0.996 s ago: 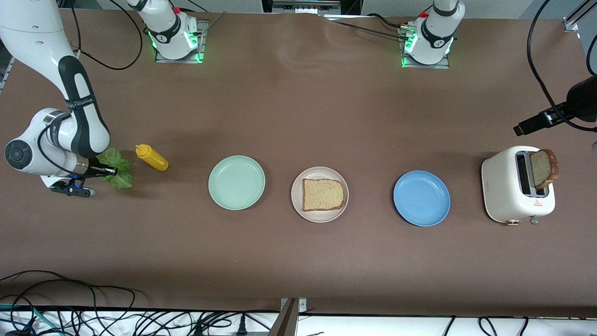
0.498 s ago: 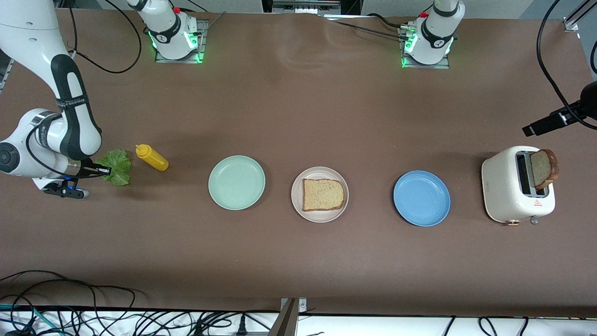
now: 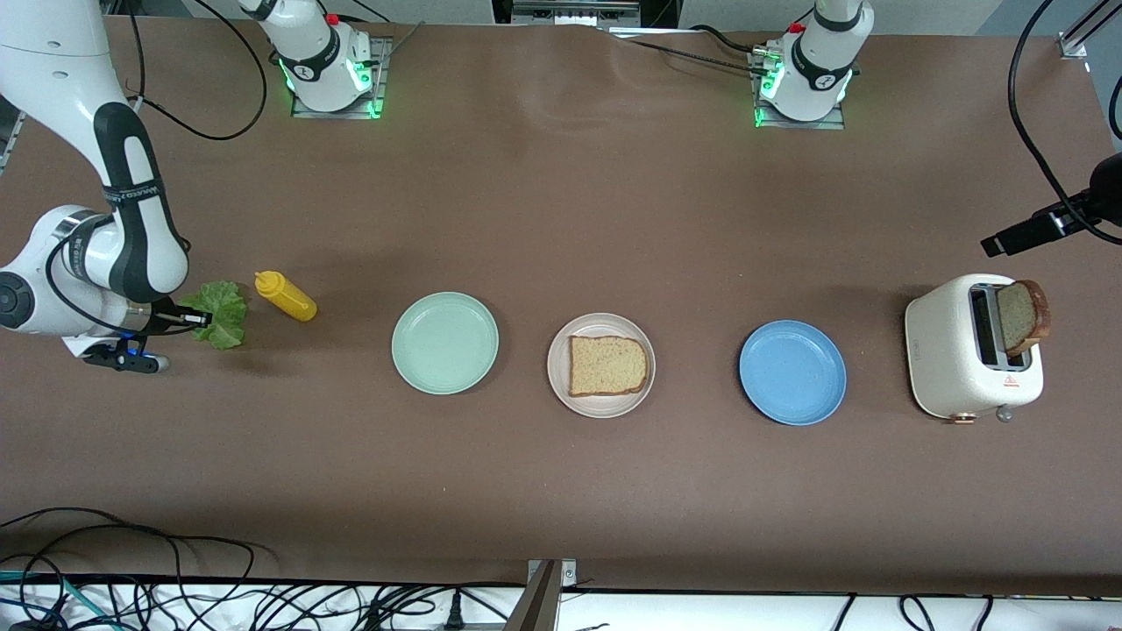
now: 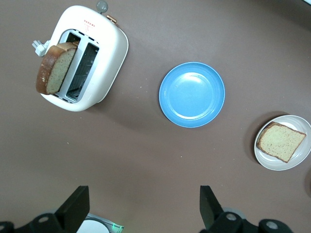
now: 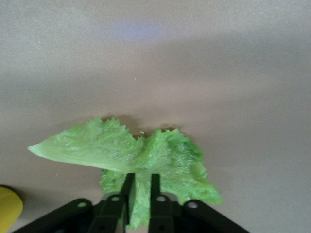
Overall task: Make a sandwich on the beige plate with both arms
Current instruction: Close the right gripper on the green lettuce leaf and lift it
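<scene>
The beige plate (image 3: pixel 557 368) sits mid-table with one brown bread slice (image 3: pixel 608 365) flat on it. A second slice (image 3: pixel 1021 315) stands up out of the white toaster (image 3: pixel 951 359) at the left arm's end. The green lettuce leaf (image 3: pixel 221 314) lies on the table at the right arm's end, beside the yellow bottle. My right gripper (image 5: pixel 141 177) is low at the leaf's edge; its fingers stand slightly parted with the leaf's stem between them. My left gripper (image 4: pixel 143 201) hangs wide open high over the bare table, holding nothing. From there the toaster (image 4: pixel 104 43) and the plated slice (image 4: pixel 281 141) show below.
A yellow squeeze bottle (image 3: pixel 286 296) lies beside the lettuce, toward the plates. A mint-green plate (image 3: pixel 444 343) and a blue plate (image 3: pixel 792 372) flank the beige one. Cables run along the table edge nearest the front camera.
The right arm rose slightly. Its fingers have since closed slightly on the leaf. The left arm shifted slightly.
</scene>
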`<action>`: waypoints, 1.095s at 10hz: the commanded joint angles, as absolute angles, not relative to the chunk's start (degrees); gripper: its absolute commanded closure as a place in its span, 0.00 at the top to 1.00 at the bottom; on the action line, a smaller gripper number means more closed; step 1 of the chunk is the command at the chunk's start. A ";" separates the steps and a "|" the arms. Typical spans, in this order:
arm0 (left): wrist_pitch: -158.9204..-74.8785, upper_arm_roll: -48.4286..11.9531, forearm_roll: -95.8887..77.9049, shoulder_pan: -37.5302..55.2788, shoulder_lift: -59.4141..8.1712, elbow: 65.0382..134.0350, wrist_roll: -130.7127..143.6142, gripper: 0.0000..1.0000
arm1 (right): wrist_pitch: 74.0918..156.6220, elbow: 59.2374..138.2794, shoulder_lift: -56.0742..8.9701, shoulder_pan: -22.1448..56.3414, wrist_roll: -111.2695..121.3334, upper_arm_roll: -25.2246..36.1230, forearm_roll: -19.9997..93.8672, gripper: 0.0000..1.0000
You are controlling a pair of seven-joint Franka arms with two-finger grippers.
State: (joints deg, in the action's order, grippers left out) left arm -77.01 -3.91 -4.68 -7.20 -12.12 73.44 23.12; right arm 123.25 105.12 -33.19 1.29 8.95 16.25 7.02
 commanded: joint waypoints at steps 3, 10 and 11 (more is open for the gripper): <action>-76.90 -3.87 -5.89 -7.29 -12.39 72.95 22.94 1.00 | 123.92 104.33 -35.24 0.70 9.40 16.08 8.17 0.77; -76.90 -3.87 -5.89 -7.29 -12.39 72.95 23.03 1.00 | 125.33 104.41 -36.91 0.26 10.19 16.00 8.35 0.14; -76.90 -3.87 -5.89 -7.29 -12.39 72.95 23.03 1.00 | 125.33 104.41 -36.83 0.09 10.89 16.00 8.35 0.02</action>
